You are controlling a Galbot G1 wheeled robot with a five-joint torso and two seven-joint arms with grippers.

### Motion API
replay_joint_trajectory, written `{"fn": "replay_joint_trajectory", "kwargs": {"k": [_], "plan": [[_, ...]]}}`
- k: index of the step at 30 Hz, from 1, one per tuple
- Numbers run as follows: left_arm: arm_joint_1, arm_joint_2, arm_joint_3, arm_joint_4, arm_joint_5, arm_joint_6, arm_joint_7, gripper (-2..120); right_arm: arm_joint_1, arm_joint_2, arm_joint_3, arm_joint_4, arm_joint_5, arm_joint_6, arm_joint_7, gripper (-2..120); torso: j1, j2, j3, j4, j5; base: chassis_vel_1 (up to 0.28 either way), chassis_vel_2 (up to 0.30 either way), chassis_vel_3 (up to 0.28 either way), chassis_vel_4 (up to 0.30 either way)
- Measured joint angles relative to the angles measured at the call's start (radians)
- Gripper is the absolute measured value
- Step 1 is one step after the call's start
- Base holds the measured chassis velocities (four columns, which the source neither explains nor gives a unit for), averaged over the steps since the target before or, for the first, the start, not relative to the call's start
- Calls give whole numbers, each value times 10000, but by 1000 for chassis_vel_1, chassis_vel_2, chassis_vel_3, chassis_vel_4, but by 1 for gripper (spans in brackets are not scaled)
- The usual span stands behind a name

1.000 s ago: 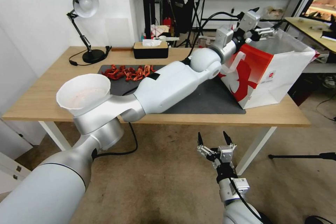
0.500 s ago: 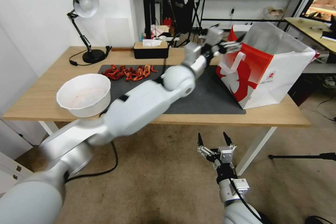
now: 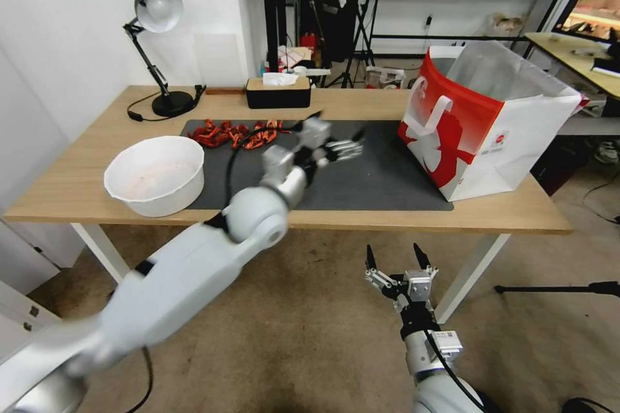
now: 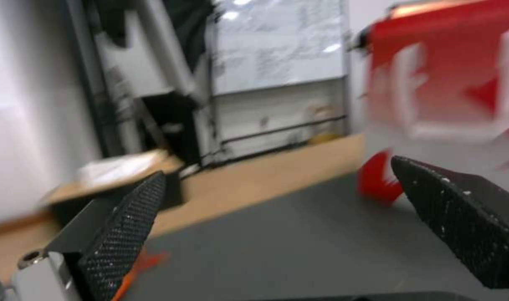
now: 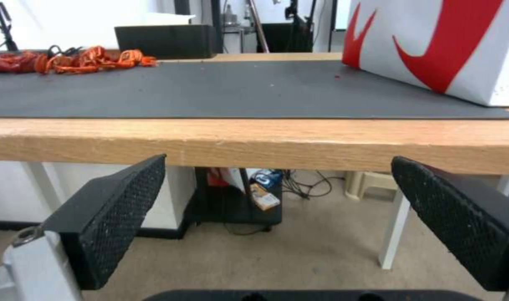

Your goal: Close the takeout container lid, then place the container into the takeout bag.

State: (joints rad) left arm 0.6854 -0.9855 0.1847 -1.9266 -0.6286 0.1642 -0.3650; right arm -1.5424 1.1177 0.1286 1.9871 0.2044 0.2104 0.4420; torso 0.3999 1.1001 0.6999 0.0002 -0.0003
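A: What changed?
B: The left claw (image 3: pixel 341 147), spread and empty, has pulled back from the takeout bag (image 3: pixel 491 122) on the desk (image 3: pixel 77 187).
A: The container?
B: Presumably inside the bag; done.

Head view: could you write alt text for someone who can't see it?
A white robot's left gripper hovers open and empty over a dark mat on a wooden table, beside a red-and-white takeout bag. The right gripper waits open below the table edge.
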Motion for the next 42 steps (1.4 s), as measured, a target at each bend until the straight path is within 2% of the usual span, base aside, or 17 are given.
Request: {"fn": "replay_joint_trajectory", "kwargs": {"k": [1,4,6,8,9,12,13,16,17,23,33,36,42], "plan": [[0,0,0,0,0,0,0,100,0,0,0,0,0,0,0,100,0,0,0,0,0,0,0,0,0],[1445,342,-720,-511,594,82,-558,100,-3,-44,-2,22,-32,-12,4,100,0,0,-1,-1,-2,0,0,0,0],[1779,411,-864,-590,813,37,-651,100,-3,-56,6,22,-68,-9,6,100,0,0,-1,-4,-1,0,0,0,0],[2862,599,-1441,-904,1377,-122,-814,100,5,-107,37,66,-171,9,21,100,0,0,0,-2,1,0,0,0,0],[2862,599,-1441,-904,1377,-122,-814,100,5,-107,37,66,-171,9,21,100,0,0,0,-2,1,0,0,0,0],[4153,800,-2110,-1241,1881,-287,-969,100,-7,-162,94,154,-240,26,30,100,-1,0,0,-2,1,0,0,0,0],[4153,800,-2110,-1241,1881,-287,-969,100,-7,-162,94,154,-240,26,30,100,-1,0,0,-2,1,0,0,0,0],[5397,848,-2796,-1549,2293,-441,-1222,100,-22,-185,155,192,-289,61,45,100,-1,1,0,-1,3,0,0,0,0],[5397,848,-2796,-1549,2293,-441,-1222,100,-22,-185,155,192,-289,61,45,100,-1,1,0,-1,3,0,0,0,0],[6945,469,-3316,-1941,2931,-520,-2120,100,-25,-209,215,273,-386,78,123,100,-1,1,0,-2,1,0,0,0,0],[7598,-74,-3581,-1870,3012,-1136,-2257,100,-235,-293,523,375,-445,584,170,100,-1,0,0,-4,3,0,0,0,0],[7747,-195,-3589,-1759,2862,-1398,-2042,100,-268,-326,680,383,-396,826,128,100,-2,0,1,-3,4,0,0,0,0],[7761,-248,-3546,-1753,2611,-1410,-1954,100,-255,-345,730,409,-354,838,142,100,-1,0,1,-2,4,0,0,0,0]]}}
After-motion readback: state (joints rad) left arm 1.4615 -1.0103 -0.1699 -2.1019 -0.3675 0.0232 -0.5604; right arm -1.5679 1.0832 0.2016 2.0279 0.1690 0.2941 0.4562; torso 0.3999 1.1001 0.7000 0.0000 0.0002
